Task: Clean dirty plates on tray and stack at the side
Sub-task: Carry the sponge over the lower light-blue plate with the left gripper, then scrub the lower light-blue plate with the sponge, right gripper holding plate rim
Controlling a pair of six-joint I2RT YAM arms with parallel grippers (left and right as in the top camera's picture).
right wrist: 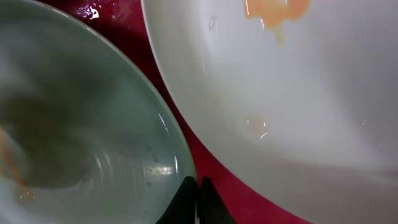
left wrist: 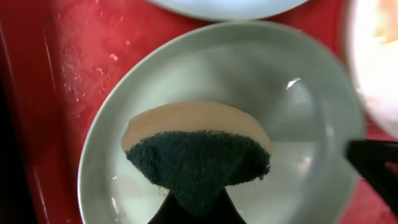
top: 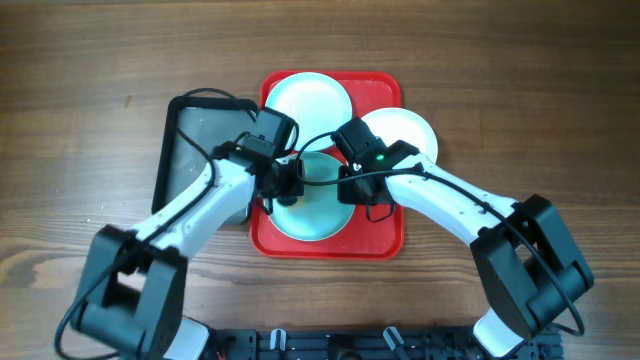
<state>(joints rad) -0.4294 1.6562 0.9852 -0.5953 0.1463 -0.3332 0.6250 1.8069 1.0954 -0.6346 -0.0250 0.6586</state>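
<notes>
On the red tray (top: 386, 236) lie three plates. A pale blue plate (top: 308, 100) lies at the far left of the tray, and a white plate (top: 410, 132) with an orange smear (right wrist: 277, 12) lies at the right, overhanging the rim. A second pale blue plate (top: 318, 212) lies at the near middle. My left gripper (top: 284, 186) is shut on a yellow and green sponge (left wrist: 196, 152) that rests on this plate (left wrist: 217, 74). My right gripper (right wrist: 198, 202) is shut on this plate's right rim (right wrist: 177, 155).
A dark rectangular pan (top: 195, 140) stands just left of the tray, under my left arm. Wet red tray floor (left wrist: 93, 56) shows around the plates. Bare wooden table (top: 540, 90) lies on both sides.
</notes>
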